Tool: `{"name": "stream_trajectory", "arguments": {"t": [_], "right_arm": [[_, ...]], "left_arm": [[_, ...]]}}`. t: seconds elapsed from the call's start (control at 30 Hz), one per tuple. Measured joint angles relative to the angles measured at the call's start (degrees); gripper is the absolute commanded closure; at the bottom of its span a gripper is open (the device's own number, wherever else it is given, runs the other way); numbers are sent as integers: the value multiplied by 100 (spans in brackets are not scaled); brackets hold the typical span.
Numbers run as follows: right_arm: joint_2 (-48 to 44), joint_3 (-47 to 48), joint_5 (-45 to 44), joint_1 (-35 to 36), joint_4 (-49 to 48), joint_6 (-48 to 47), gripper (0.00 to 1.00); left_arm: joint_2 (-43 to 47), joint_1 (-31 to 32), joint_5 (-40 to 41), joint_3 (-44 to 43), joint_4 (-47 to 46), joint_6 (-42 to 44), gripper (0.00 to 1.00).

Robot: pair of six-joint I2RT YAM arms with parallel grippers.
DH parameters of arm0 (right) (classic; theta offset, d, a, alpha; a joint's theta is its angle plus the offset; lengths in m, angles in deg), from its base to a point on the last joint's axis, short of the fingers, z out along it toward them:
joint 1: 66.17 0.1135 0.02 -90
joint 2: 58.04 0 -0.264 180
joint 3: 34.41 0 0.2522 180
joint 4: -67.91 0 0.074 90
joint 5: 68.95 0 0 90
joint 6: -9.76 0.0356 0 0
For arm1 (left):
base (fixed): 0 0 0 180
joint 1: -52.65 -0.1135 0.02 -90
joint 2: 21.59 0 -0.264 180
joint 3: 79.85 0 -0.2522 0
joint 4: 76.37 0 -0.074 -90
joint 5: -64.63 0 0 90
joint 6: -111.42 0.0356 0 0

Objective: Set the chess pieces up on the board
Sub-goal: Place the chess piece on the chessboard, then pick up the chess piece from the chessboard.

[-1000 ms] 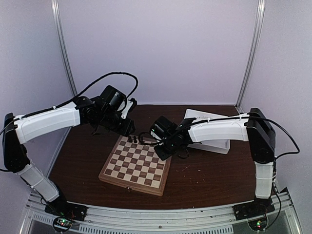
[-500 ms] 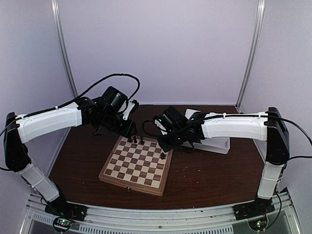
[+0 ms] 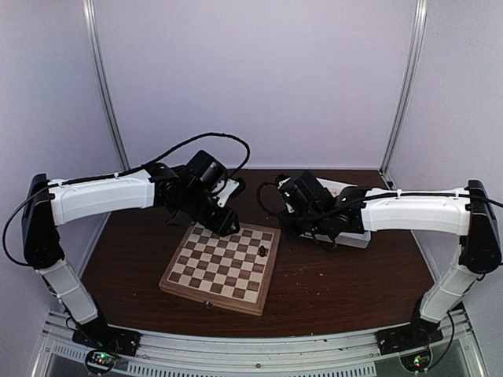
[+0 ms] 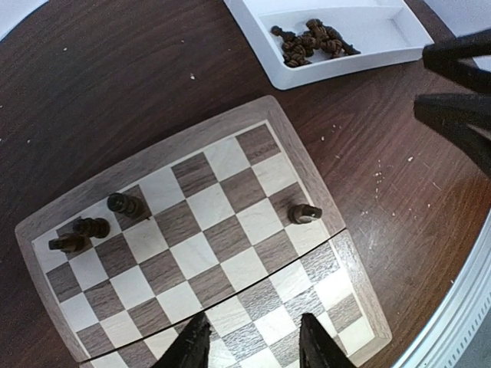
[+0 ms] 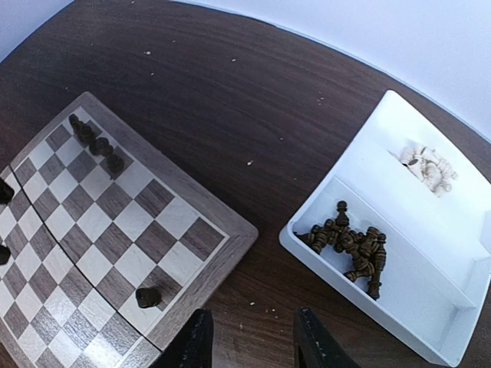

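Observation:
The board lies mid-table. Three dark chess pieces stand in its far left corner, and one dark piece stands alone at its right edge; it also shows in the top view and the right wrist view. My left gripper hangs over the board's far side, open and empty. My right gripper is open and empty over bare table between the board's corner and the white tray.
The white tray stands right of the board; one compartment holds a heap of dark pieces, another a few cream pieces. The tray and the right gripper's black fingers also show in the left wrist view.
My right gripper left a dark piece standing at the board's right edge and drew back right toward the tray. My left gripper moved right, over the board's far side.

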Motion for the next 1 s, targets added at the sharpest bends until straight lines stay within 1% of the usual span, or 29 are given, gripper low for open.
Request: {"name": "stream_trajectory", "arguments": {"t": [0.23, 0.57, 1.0], "right_arm": [[-542, -474, -592, -162, -190, 358, 60], [-992, -968, -822, -339, -369, 581, 59], [-1478, -1307, -903, -411, -522, 612, 57]], "left_arm": [[-533, 385, -22, -437, 37, 15, 58], [-1582, 758, 260, -1491, 520, 85, 56], [-2129, 800, 317, -1862, 800, 87, 56]]}}
